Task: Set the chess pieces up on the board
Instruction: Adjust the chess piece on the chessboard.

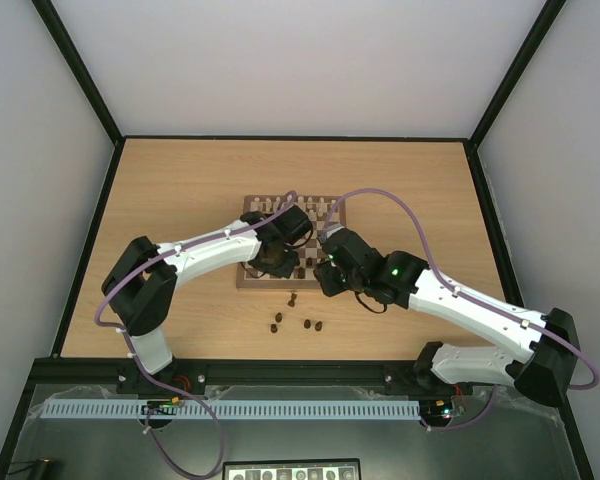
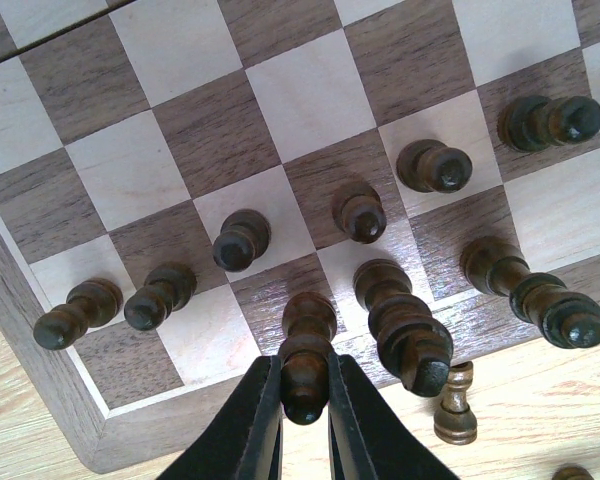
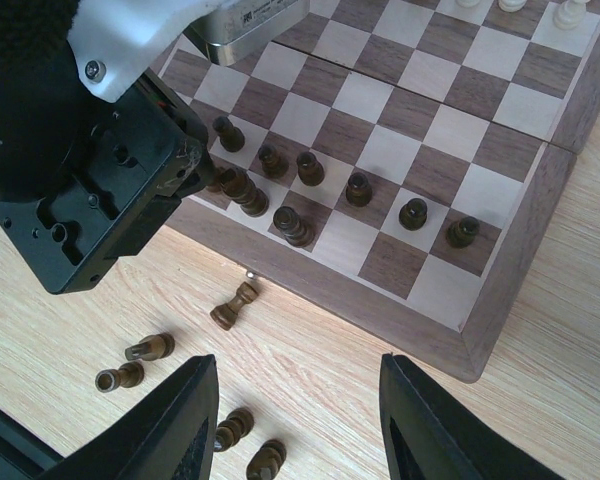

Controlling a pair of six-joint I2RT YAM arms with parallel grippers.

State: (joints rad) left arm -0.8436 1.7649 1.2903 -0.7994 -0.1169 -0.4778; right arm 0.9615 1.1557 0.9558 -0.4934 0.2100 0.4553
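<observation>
The left gripper (image 2: 305, 378) pinches a dark piece (image 2: 308, 325) by its head, base toward twelve o'clock over the edge row of the board (image 2: 180, 110).

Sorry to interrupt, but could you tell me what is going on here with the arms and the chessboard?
The left tool is shut on a dark piece at the near edge row of the board, where other dark pieces already stand. The right tool is open and empty above the near part of the board, with five loose pieces lying on the table in front of the board.
</observation>
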